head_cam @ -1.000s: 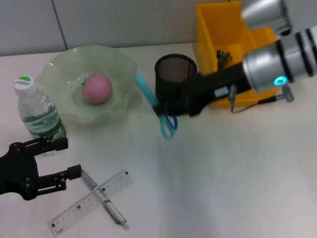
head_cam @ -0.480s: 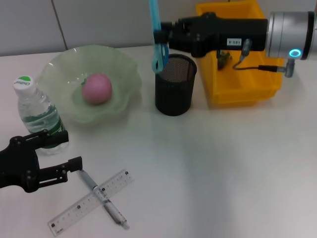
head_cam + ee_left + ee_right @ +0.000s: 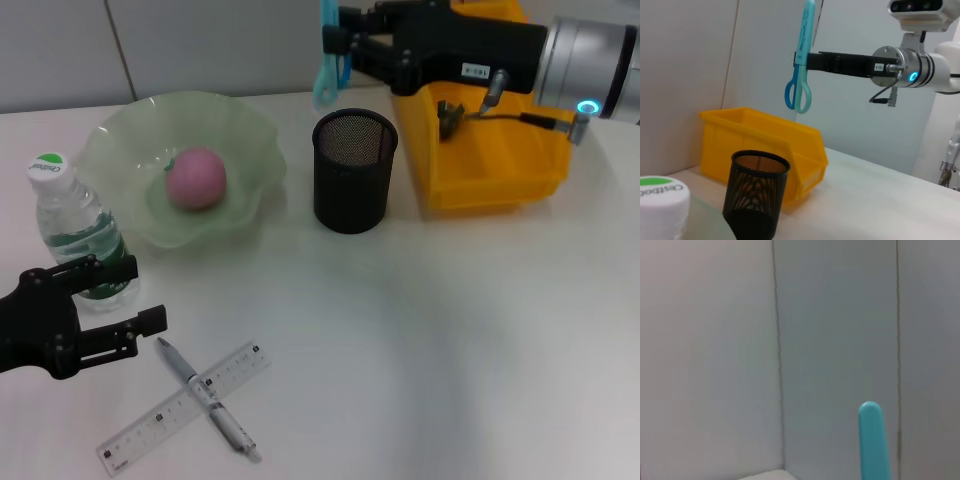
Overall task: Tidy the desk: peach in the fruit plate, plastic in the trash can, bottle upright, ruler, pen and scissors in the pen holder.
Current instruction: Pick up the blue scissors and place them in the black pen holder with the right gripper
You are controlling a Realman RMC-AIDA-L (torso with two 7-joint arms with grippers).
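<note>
My right gripper point(image 3: 335, 42) is shut on the blue scissors point(image 3: 328, 70) and holds them upright, handles down, high above the black mesh pen holder point(image 3: 354, 185). The left wrist view shows the scissors point(image 3: 801, 70) hanging over the holder point(image 3: 756, 195). The scissors' tip shows in the right wrist view point(image 3: 873, 440). A pink peach point(image 3: 195, 178) lies in the green fruit plate point(image 3: 120, 135). The bottle point(image 3: 75, 232) stands upright at the left. A clear ruler point(image 3: 180, 409) and a pen point(image 3: 205, 395) lie crossed near the front. My left gripper point(image 3: 135, 300) is open by the bottle.
A yellow bin point(image 3: 480, 150) stands right of the pen holder, with a small dark object inside. A grey wall runs behind the desk.
My right arm has lifted the scissors from well above the desk beside the pen holder up above it, turning them upright. The left gripper has barely shifted.
</note>
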